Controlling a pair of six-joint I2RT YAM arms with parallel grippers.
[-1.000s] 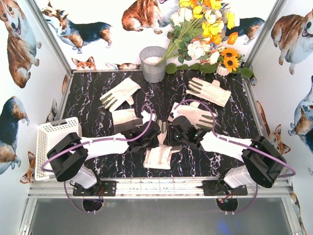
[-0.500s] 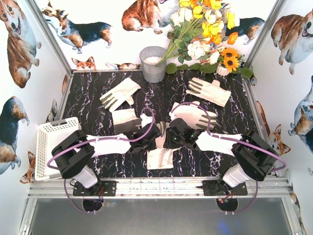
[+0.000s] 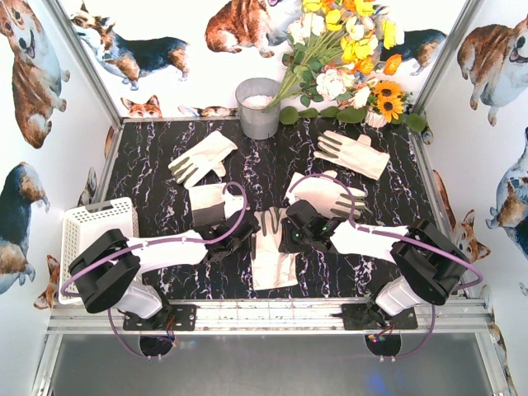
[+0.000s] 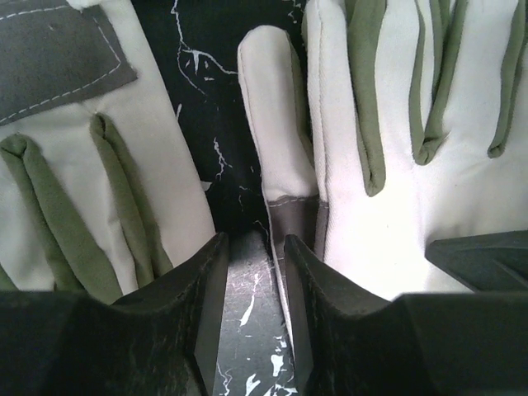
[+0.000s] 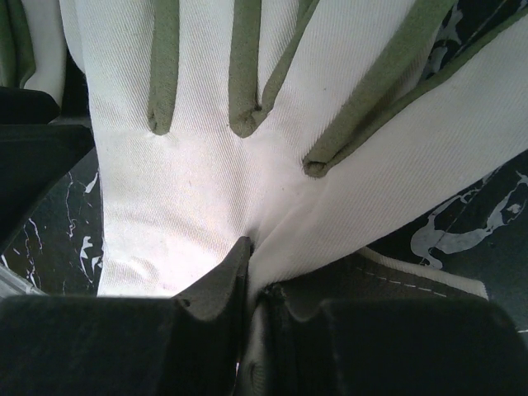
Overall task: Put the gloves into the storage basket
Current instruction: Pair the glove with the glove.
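Left arm [image 3: 169,247] is covering the near part of the storage basket [image 3: 97,205], so cannot tell what is lying inside. The basket is sitting at the left edge of the surface [image 3: 148,169], well apart from every glove.

Right arm [image 3: 371,239] and its purple cable are crossing one glove [image 3: 326,194]. The left arm is hiding part of another glove [image 3: 206,200].

Middle glove [image 3: 272,268] is lying flat between both arms, near the front edge. Right jaws are pinching a fold of its white fabric, closed tight on it. Left jaws are standing slightly apart just beside its thumb, with only bare surface showing in the gap.

Two more gloves are lying further back, uncovered: far-left glove [image 3: 202,157] and far-right glove [image 3: 355,153].

Grey bucket [image 3: 258,111] is standing at the back, holding something white, too small to make out. Flowers [image 3: 342,58] are leaning beside it.
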